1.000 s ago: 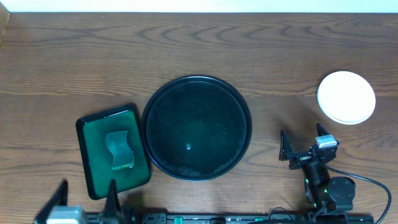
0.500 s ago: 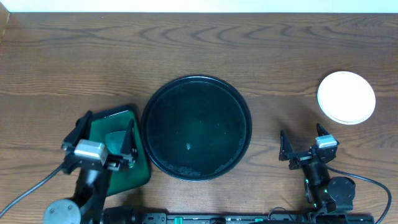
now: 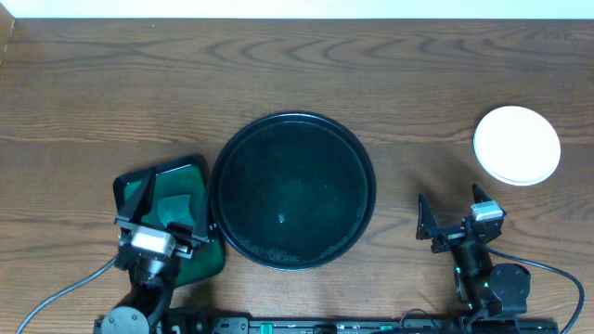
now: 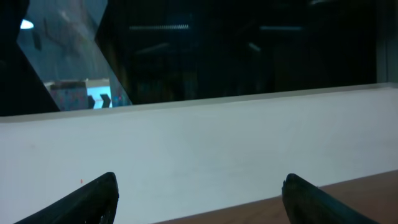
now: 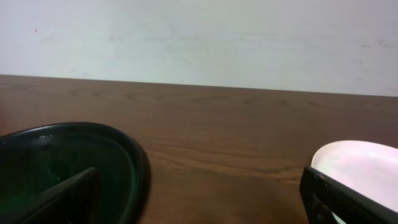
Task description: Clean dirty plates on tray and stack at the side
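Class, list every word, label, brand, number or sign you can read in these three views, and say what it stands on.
No text can be read in any view.
Large round black tray: no markings.
White round plates: no markings.
Rectangular dark-green tray: no markings.
Bright patch in the dark window, left wrist view: too blurred to read.

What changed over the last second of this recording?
The left tool came up from the bottom edge of the overhead view and is now over the small green tray, open and holding nothing. The right tool, also open, did not move. The white plates at the right and the empty black tray stayed where they were.
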You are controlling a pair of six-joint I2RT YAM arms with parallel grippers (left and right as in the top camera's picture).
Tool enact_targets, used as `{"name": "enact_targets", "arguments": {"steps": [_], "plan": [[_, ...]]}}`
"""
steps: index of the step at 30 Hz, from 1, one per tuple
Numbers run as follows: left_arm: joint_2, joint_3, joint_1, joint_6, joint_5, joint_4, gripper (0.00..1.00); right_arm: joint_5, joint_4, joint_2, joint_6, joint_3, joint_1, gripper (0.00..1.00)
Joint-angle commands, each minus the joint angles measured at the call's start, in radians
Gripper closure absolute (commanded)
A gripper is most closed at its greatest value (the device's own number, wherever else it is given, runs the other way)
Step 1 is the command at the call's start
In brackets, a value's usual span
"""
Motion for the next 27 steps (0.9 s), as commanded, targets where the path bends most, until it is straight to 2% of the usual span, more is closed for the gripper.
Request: {"name": "enact_targets", "arguments": {"steps": [1, 11, 17, 23, 27], "plan": [[-0.044, -0.045, -0.020, -0.006, 0.005, 0.026, 0.16, -0.008, -0.004, -0.006, 0.016, -0.002, -0.009, 0.01], [-0.044, -0.107, -0.128, -0.006, -0.076, 0.063, 0.16, -0.008, -0.004, -0.006, 0.016, -0.002, -0.009, 0.01], [-0.044, -0.192, -0.172, -0.006, -0.093, 0.185, 0.16, -0.008, -0.004, -0.006, 0.016, -0.002, -0.009, 0.01], [-0.044, -0.195, -0.178, -0.006, -0.093, 0.184, 0.16, -0.008, -0.004, -0.006, 0.016, -0.002, -0.009, 0.01], [-0.044, -0.195, -0.178, -0.006, -0.100, 0.085, 0.16, -0.008, -0.004, -0.006, 0.016, -0.002, -0.009, 0.01]]}}
